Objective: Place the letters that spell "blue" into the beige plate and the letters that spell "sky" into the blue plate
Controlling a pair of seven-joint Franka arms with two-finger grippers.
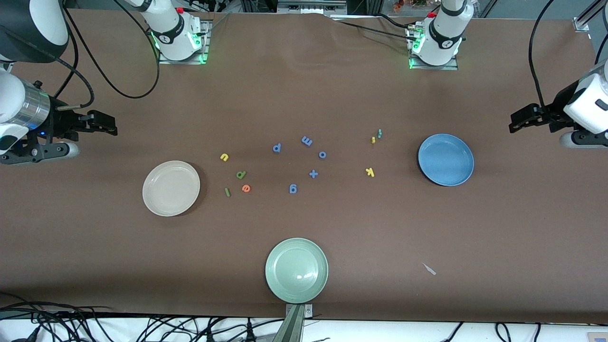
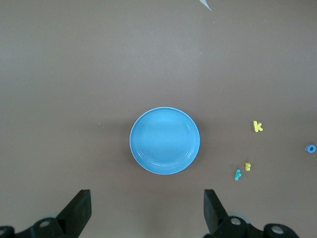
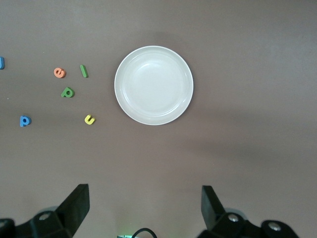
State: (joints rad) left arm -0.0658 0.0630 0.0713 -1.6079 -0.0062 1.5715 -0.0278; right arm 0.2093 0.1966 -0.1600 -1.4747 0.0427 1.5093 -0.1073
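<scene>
A matte brown cloth-covered bench fills nearly the whole scene under even light. Along its edge nearest the front camera runs a white floor strip strewn with tangled black cables.

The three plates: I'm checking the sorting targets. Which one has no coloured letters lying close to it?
The pale green plate, nearest the front camera. It sits alone, while the beige plate has the u, b, l, e beside it and the blue plate has the yellow k nearby.

You're looking at a brown table, beige plate, blue plate, pale green plate, yellow k, orange e, blue plus sign.
</scene>
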